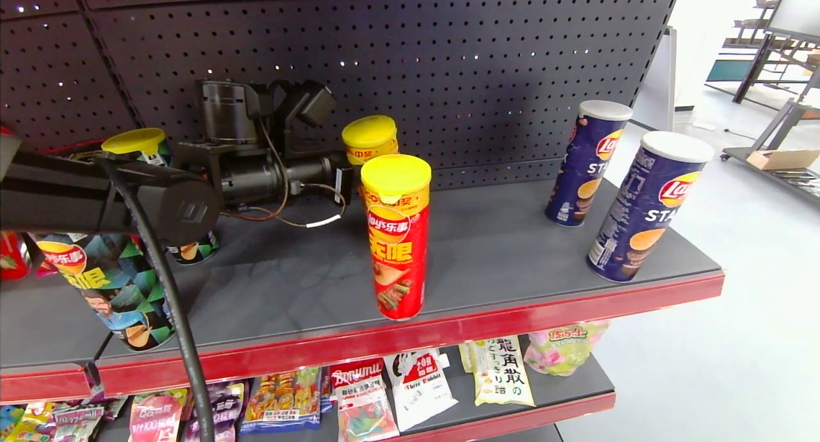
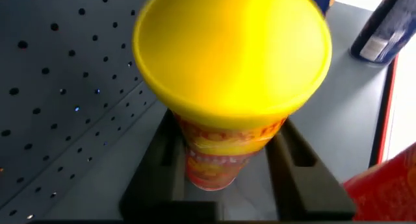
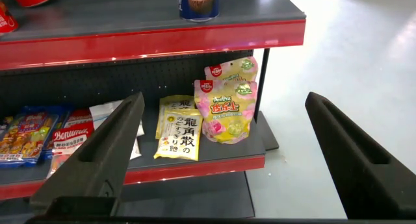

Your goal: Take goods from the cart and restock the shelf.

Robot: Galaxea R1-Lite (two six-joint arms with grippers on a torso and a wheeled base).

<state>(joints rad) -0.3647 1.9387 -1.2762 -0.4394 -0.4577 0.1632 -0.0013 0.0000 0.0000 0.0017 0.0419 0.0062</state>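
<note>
Chip can, yellow lid: leaning left at the back of the top shelf, near the pegboard. Left gripper: fingers either side of its body, opening; the lid hides the contact. Right gripper: fingers apart, empty. Handling: likely light, stiff tube, smooth, crushable; hold mid-body, gently

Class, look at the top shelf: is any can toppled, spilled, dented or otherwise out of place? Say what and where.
Nothing stands out. The red can, near blue can and far blue can all stand on their bases, lids on; the left claw is opening around a yellow-lidded can at the back.
</note>
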